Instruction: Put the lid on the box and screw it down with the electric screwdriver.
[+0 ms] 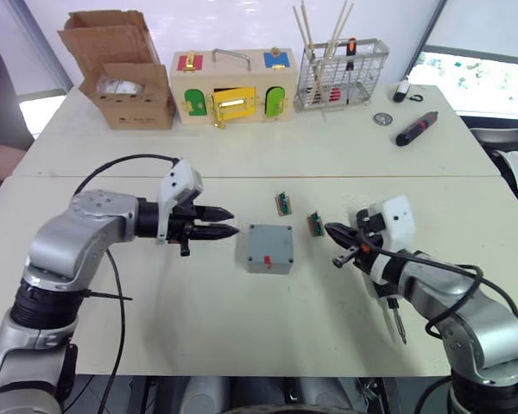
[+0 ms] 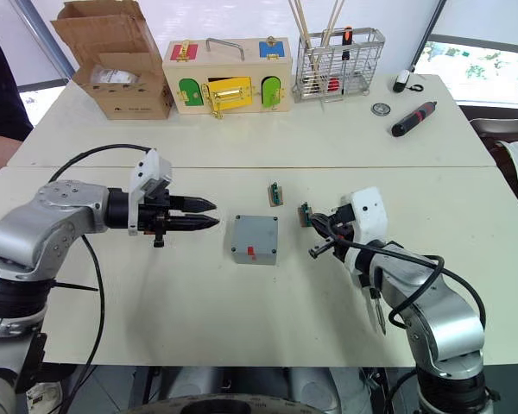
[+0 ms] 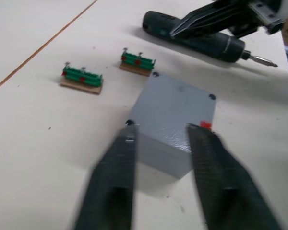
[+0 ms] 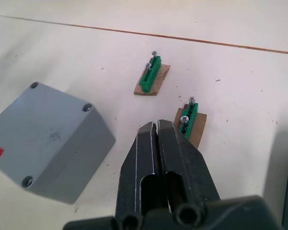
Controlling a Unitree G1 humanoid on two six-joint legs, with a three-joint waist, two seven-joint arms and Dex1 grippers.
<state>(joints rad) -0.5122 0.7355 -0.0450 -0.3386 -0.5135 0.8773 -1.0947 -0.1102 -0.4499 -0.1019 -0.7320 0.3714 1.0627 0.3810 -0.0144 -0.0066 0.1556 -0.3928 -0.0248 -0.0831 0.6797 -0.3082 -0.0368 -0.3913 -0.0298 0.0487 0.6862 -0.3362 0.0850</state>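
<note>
Robotics test lab, pale worktables (image 1: 242, 155) pushed together, wooden latch box (image 1: 233, 86), wire basket (image 1: 341, 73), cardboard carton (image 1: 125, 73), windows behind.

Cardboard carton (image 1: 121, 73), wooden latch box (image 1: 233, 86), wire basket (image 1: 341, 76), two green, perhaps terminal, blocks (image 1: 283, 203) on table

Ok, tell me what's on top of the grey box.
The lid sits flush on the box, with a dark hole at each visible corner. The inside is covered, so its contents cannot be seen.
</note>
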